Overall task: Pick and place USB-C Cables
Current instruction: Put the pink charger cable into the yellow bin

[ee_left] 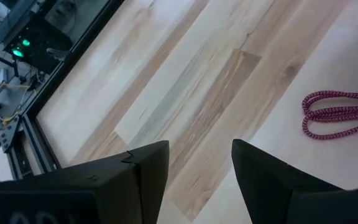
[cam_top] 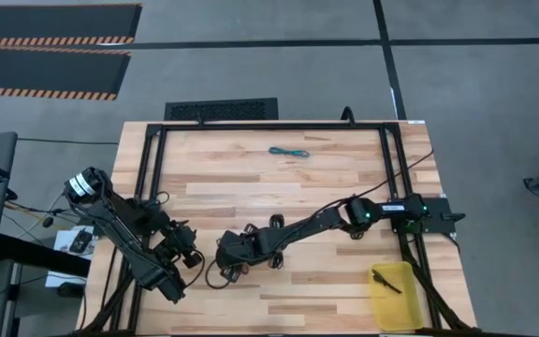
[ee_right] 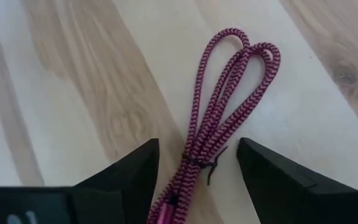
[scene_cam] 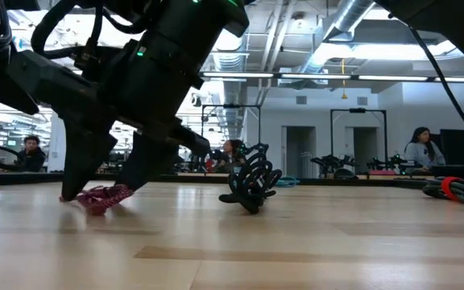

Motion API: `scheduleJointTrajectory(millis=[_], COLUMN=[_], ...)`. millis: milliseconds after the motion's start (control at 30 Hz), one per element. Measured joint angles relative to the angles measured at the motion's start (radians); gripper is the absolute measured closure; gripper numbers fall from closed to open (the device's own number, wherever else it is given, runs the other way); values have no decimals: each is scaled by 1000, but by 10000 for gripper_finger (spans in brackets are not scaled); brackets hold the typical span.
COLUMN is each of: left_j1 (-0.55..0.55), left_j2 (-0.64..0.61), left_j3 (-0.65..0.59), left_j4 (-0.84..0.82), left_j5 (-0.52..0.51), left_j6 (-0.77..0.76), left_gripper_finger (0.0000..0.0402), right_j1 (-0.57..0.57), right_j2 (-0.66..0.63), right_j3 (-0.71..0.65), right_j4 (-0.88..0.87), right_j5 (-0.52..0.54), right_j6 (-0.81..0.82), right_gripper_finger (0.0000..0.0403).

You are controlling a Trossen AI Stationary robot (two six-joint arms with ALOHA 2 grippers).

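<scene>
The dark red braided cable [ee_right: 219, 118] lies flat on the wooden table, folded into loops and tied near its middle. My right gripper [ee_right: 197, 146] is open and lowered over it, one finger on each side of the tied part, also seen in the low view [scene_cam: 103, 189]. My left gripper [ee_left: 199, 149] is open just left of it [cam_top: 190, 255], with the red cable [ee_left: 337, 115] ahead. A black cable bundle [scene_cam: 252, 185] stands on the table nearby. The teal-blue cable [cam_top: 288, 152] lies near the far edge. A black cable [cam_top: 386, 279] rests in the yellow bin.
The yellow bin [cam_top: 402, 304] sits at the table's near right corner. A black frame rail [cam_top: 269, 126] runs around the tabletop. A dark coil with a red band [scene_cam: 453, 189] shows at the right of the low view. People sit in the room behind.
</scene>
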Motion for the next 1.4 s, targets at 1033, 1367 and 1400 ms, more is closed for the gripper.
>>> scheduleJointTrajectory(millis=[1033, 1367, 1400], left_j1=[0, 3, 7], left_j2=[0, 0, 0], left_j3=[0, 0, 0], left_j4=[51, 336, 375], left_j5=[-66, -322, -345], left_j6=[0, 169, 206], left_gripper_finger=[233, 233, 233], right_j1=[-17, 15, 19], right_j2=[-267, -568, -590], right_j3=[-48, -348, -395], right_j4=[-176, -178, -174], right_j5=[-1, 50, 63], right_j6=[-428, -337, -318], right_gripper_finger=[378, 371, 371])
